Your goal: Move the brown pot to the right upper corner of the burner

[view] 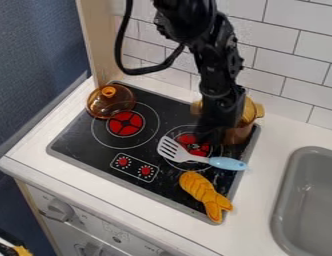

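Observation:
The black gripper [207,134] hangs over the right rear part of the stove, in front of the brown pot. That brown pot [239,133] stands near the upper right corner of the black burner surface [75,136], with its yellowish handles and rim around the arm. The arm hides the pot's middle and left side, and whether the two touch cannot be told.
A clear brown lid [98,106] with an orange knob lies at the stove's upper left. Before the gripper is a white slotted spatula with a blue handle [227,163]; nearer the front lies an orange toy [200,187]. A grey sink [284,200] is at right, tiled wall behind.

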You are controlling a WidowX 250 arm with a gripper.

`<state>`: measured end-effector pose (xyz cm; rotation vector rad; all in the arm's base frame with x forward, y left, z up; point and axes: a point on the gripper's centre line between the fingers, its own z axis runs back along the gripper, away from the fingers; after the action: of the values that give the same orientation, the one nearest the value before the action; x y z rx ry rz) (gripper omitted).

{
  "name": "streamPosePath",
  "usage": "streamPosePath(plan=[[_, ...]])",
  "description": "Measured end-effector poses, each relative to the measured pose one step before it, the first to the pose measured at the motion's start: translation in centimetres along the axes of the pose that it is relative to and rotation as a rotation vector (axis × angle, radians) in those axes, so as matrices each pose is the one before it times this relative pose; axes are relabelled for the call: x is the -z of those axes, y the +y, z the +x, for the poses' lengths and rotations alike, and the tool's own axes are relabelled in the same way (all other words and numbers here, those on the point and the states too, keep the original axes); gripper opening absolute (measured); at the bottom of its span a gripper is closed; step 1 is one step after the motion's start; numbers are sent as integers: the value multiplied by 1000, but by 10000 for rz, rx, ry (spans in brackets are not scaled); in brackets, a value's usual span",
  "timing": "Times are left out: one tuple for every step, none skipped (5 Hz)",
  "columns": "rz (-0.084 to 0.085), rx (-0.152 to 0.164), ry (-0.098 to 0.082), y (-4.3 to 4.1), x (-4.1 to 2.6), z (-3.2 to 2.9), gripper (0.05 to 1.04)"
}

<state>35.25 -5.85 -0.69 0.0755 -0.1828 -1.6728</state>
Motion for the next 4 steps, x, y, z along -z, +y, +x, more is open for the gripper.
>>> streamPosePath(plan=[[-287,126,133,-278,110,298,317],[28,-43,142,-89,58,124,617],[125,28,86,-145,-625,-40,910],[565,77,-85,482,-2421,97,1009]])
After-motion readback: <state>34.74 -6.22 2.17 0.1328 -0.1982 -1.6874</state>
